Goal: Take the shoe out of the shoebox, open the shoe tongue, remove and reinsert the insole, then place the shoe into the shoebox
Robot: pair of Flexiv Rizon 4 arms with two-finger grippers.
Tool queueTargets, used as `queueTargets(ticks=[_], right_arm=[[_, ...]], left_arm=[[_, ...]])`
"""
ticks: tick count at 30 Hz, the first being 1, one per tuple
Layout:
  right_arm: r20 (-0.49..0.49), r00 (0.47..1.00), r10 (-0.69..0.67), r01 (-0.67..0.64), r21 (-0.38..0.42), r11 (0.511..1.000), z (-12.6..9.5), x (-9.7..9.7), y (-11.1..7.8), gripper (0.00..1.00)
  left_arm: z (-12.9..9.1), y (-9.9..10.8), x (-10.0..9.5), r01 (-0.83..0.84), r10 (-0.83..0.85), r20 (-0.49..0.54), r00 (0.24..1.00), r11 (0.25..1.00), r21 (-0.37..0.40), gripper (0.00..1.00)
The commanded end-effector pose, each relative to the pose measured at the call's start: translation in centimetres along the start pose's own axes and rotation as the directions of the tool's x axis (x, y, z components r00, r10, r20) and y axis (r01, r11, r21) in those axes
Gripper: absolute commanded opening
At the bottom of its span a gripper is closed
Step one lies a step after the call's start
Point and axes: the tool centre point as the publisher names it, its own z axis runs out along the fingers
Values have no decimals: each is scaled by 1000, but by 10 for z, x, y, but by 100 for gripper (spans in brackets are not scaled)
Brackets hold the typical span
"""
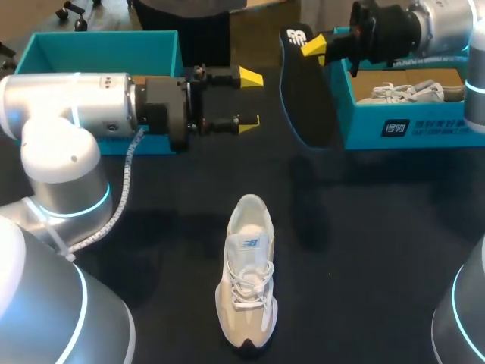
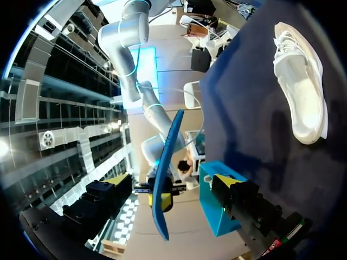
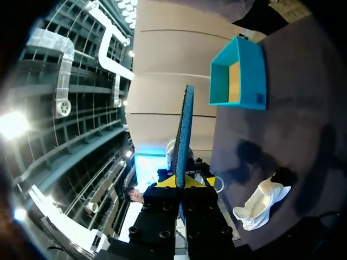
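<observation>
The insole (image 1: 307, 98) hangs from my right tool (image 1: 317, 47), pinched near its heel end in front of the shoebox (image 1: 424, 125), long axis roughly upright, broad forefoot down. It looks light, thin and floppy, so a grip near one end lets it sway; a hold nearer mid-length should steady it. The shoe (image 1: 246, 277) lies on the desk (image 1: 364, 243), apparently toe toward me. My left tool (image 1: 250, 100) gapes wide, empty.
</observation>
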Motion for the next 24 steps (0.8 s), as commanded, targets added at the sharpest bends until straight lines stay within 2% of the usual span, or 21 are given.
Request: queueTargets(ticks=[1,4,18,24], right_arm=[[5,1000,14,-14,4,1000,13,-1,6,0],[11,999,43,-43,-22,999,19,-5,4,0],[11,999,43,-43,-22,999,19,-5,4,0],[18,994,106,-104,-65,992,22,-11,1,0]], left_arm=[[21,13,1,8,-8,8,1000,1000,4,100],[25,15,-1,2,-2,0,1000,1000,-8,100],[28,17,0,4,-5,-17,1000,1000,-11,100],[32,18,1,18,-18,-33,999,1000,-13,100]])
